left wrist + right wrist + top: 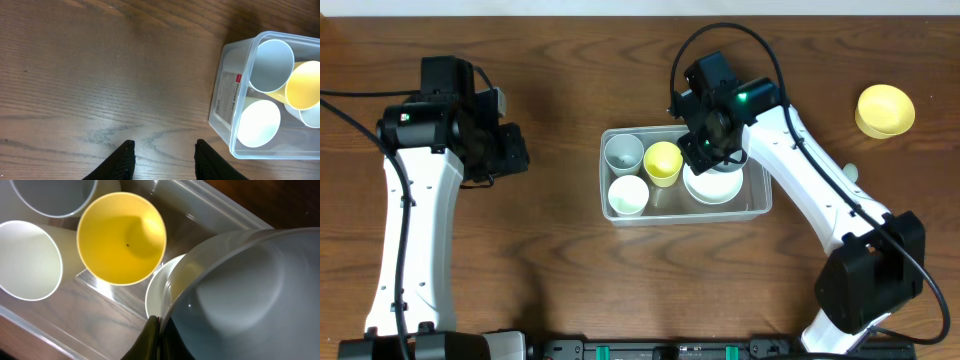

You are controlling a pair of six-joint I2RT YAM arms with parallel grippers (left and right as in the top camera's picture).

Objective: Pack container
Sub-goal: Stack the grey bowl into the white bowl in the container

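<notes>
Your left hand [164, 161] sits at the left of the overhead frame, over bare table [560, 90]. Its two fingers are spread with nothing between them. In the left wrist view only wood grain shows in the gap, and the hand is well apart from everything else.

The container [611, 214] lies flat on the table just right of the frame's centre, with its long side running left to right. At its left end a grey cup [623, 152] stands in the upper corner. A white cup [628, 195] stands in the lower corner, just beside the grey one. Both are upright with their mouths up. To their right, near the upper wall, a yellow cup [663, 163] stands upright, with its mouth up.

The right half of the container holds a white bowl [712, 186], mouth up. Your right hand [159, 339] hangs over its upper edge. In the right wrist view its fingers are pressed together on the bowl's rim, one inside and one outside. A second bowl [154, 292] shows as a white rim just under the held one, touching the yellow cup's lip. You cannot tell whether the held bowl rests in it or hangs just above.

A yellow bowl [885, 110] lies alone on the table at the upper right, well apart from the container.
</notes>
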